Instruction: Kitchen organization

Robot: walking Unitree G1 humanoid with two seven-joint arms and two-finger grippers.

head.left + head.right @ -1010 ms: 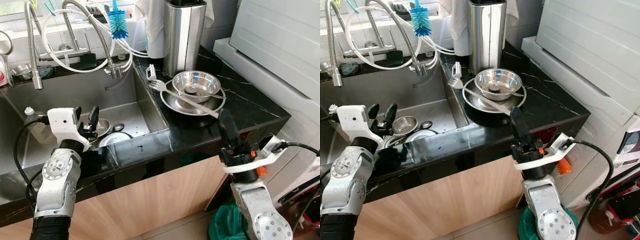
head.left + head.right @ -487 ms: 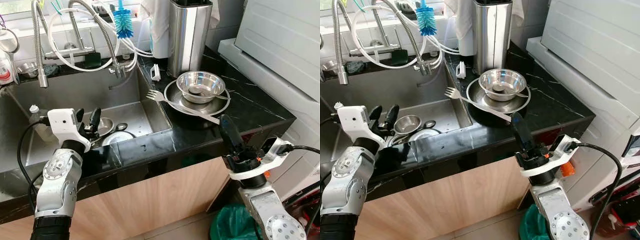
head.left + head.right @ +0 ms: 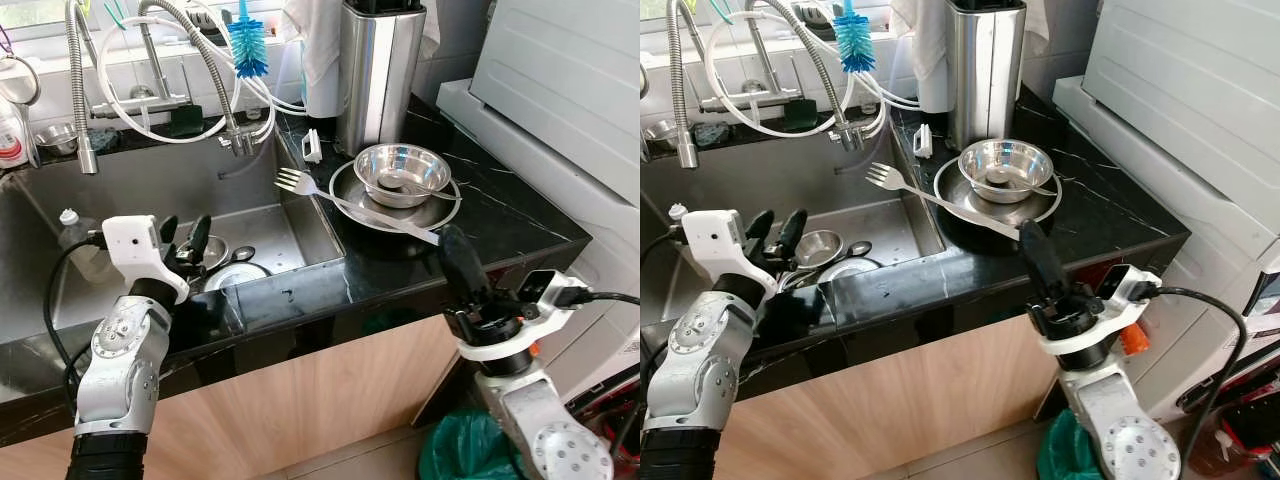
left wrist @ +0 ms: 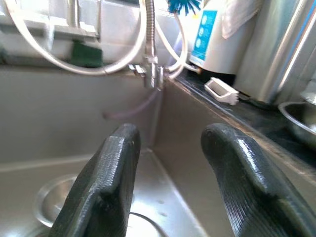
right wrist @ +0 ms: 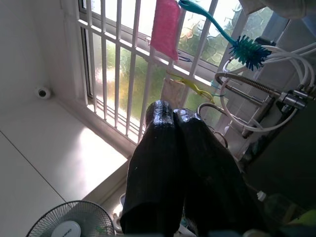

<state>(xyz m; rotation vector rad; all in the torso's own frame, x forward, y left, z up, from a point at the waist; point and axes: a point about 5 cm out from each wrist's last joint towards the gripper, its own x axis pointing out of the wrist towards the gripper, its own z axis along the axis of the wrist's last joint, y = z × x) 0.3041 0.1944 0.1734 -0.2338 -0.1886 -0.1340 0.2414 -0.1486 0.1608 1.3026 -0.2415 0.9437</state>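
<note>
While both arms wait at the near edge, the right one holds a fork. Largest first: black worktop (image 3: 500, 215) on the right, steel sink (image 3: 130, 195) on the left. At the far end of the worktop stands a tall steel canister (image 3: 375, 70). Nearer, a steel plate (image 3: 345, 195) carries a steel bowl (image 3: 402, 167), and the fork (image 3: 330, 198) is held above the plate rim with its tines out over the sink edge and its handle in the right tool. In the sink bottom: a small steel bowl (image 3: 816, 246) and a spoon (image 3: 852, 250) beside it.

Left tool (image 3: 184, 235): fingers spread, empty, poised above the near sink rim over the dishes. Right tool (image 3: 455, 262): fingers closed on the end of the fork handle, upright just off the near worktop edge.

Judgement: holding stage, the fork already in the right tool. Next move likely calls for the left tool to turn toward the fork, while the right tool keeps holding it. The thin handle is already pinched, clear of the worktop.
</note>
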